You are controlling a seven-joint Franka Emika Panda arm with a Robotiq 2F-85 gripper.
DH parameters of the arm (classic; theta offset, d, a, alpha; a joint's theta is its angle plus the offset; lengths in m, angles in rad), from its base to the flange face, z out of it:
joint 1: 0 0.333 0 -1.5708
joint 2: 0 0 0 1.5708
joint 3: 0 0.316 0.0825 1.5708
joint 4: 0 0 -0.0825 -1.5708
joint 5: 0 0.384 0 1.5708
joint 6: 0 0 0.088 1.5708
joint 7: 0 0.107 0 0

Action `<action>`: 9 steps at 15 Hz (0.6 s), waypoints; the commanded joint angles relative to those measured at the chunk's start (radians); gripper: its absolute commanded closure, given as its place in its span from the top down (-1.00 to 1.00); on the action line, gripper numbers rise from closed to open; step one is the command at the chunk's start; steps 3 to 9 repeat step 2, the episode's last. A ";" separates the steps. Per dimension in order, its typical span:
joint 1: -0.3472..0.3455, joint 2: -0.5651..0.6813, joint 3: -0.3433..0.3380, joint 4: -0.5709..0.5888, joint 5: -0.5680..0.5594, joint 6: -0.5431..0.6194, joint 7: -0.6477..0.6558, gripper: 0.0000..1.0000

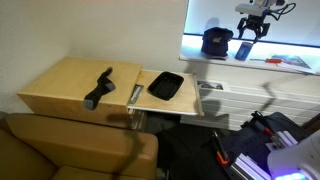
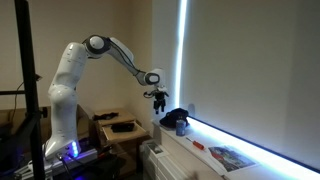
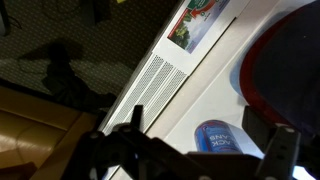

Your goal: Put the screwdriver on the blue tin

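Observation:
The blue tin [image 1: 243,49] lies on the white window sill next to a dark navy cap [image 1: 215,40]. My gripper [image 1: 250,24] hangs well above the tin with its fingers spread and nothing between them. In the wrist view the tin [image 3: 222,138] sits directly below, between the two fingers of my gripper [image 3: 213,122]. A small short tool [image 1: 134,93], likely the screwdriver, lies on the white window sill; its handle is red. In an exterior view my gripper [image 2: 158,97] hovers over the sill.
A black sock with a grey heel and toe lies on the wooden table [image 1: 60,85]. A printed booklet [image 1: 290,62] lies on the sill. A white radiator grille [image 3: 150,80] runs below the sill. A brown sofa [image 1: 70,150] stands in front of the table.

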 commanded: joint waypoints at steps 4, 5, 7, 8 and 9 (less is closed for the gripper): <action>0.023 0.010 -0.010 -0.007 0.026 -0.016 -0.032 1.00; 0.023 0.010 -0.010 -0.007 0.026 -0.016 -0.032 1.00; 0.023 0.010 -0.010 -0.007 0.026 -0.016 -0.032 1.00; 0.023 0.010 -0.010 -0.007 0.026 -0.016 -0.032 1.00; 0.023 0.010 -0.010 -0.007 0.026 -0.016 -0.032 1.00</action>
